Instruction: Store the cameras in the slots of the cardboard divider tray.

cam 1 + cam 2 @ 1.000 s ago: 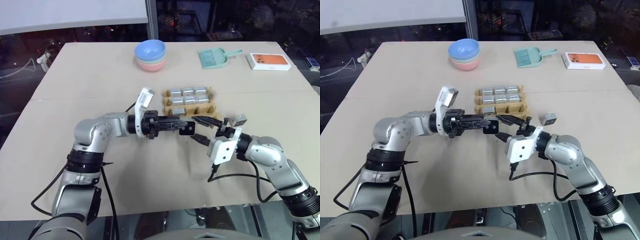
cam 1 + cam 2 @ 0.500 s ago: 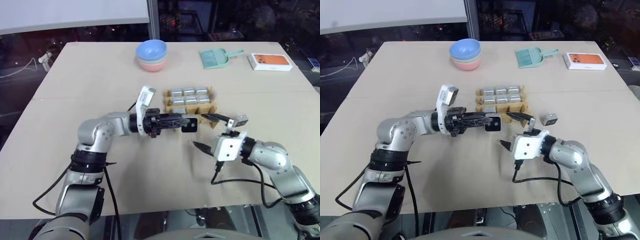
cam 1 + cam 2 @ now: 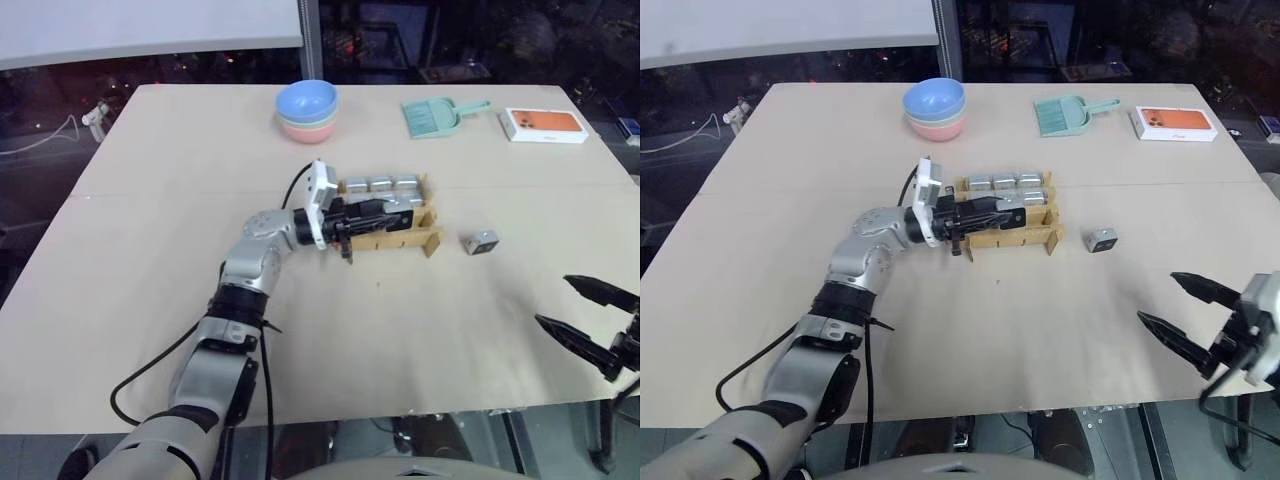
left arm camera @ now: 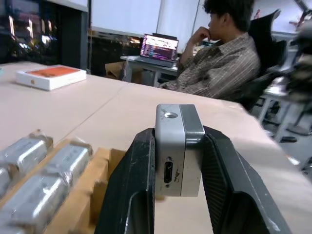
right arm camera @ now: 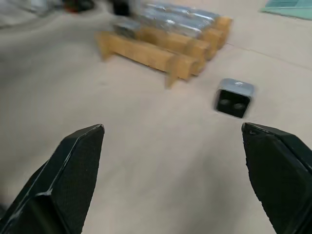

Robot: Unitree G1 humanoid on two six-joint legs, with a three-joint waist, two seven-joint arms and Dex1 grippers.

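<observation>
My left arm reaches level across the brown corrugated cardboard divider tray [image 3: 385, 215], its left claw [image 4: 178, 161] clamped on a small silver-grey cube camera [image 4: 178, 146]. My right claw [image 3: 1200, 325] hangs spread wide and empty near the pale surface's [image 3: 180, 200] edge. The right wrist view shows a loose camera's [image 5: 234, 98] black lens face just beside the tray.

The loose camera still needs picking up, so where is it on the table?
In the left eye view the loose camera sits on the table right of the cardboard divider tray, apart from it.
</observation>
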